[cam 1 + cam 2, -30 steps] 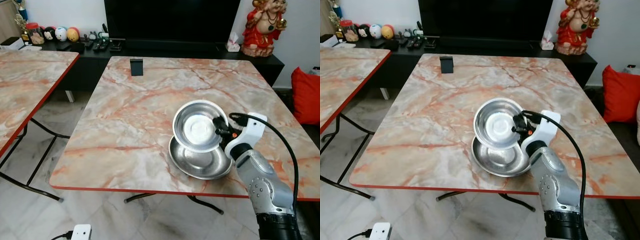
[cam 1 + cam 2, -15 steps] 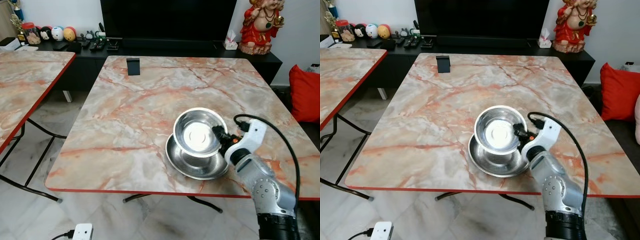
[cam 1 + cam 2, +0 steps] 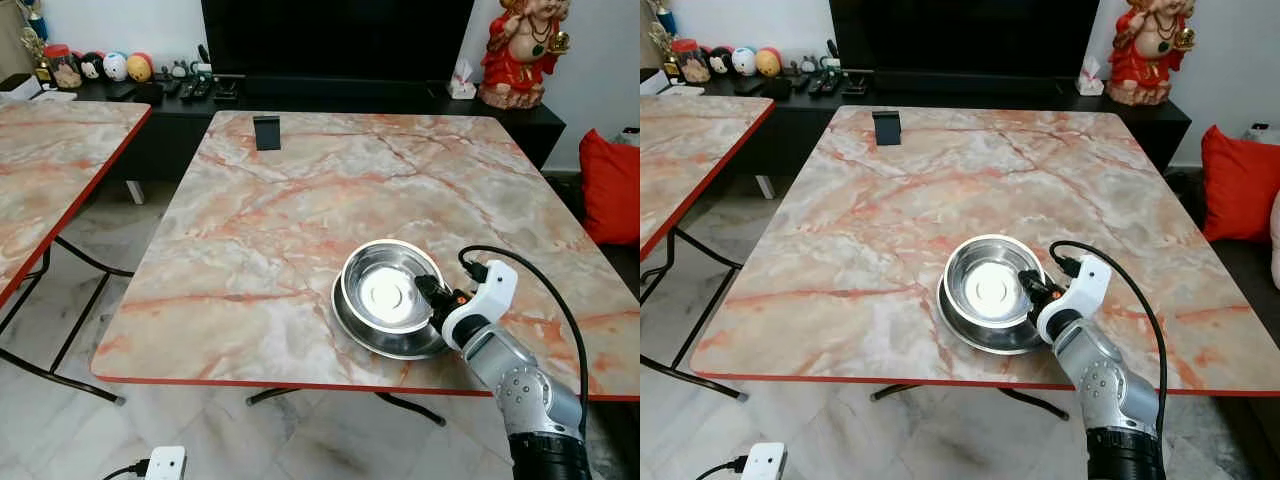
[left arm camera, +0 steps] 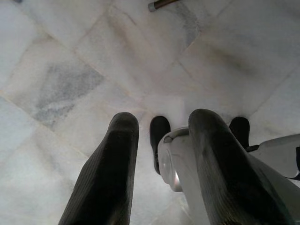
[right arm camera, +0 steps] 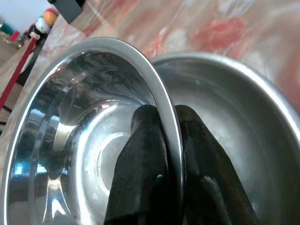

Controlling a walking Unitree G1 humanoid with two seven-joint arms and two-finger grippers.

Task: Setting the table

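Progress looked early: our right tool (image 3: 1028, 291) pinched the rim of a smaller steel bowl (image 3: 989, 282) held tilted just above the larger steel bowl (image 3: 975, 331) on the marble table (image 3: 890, 220); left tool (image 4: 161, 140) hung parted, idle. Nothing else laid out.

Floor: pale marble-look tiles (image 3: 150, 240) with grey veining, seen under and between the tables.
Main table: pink-and-grey marble-pattern top (image 3: 300, 200) with a red edge, on black folding legs.
Second table: same marble pattern (image 3: 50, 170), at the left, apart from the main table.
Far wall: white, with a large black TV screen (image 3: 335, 40) against it.
TV console: low and black (image 3: 330, 95), running along the wall behind both tables.
On console: red-and-gold laughing Buddha statue (image 3: 518, 50), tissue box (image 3: 463, 88), small round figurines (image 3: 118, 67), a red-lidded jar (image 3: 66, 68).
Right edge: red cushion (image 3: 612, 185).
Floor, near: white power plug (image 3: 163, 464) with a black cable.
Table's far end: small black stand (image 3: 267, 132).
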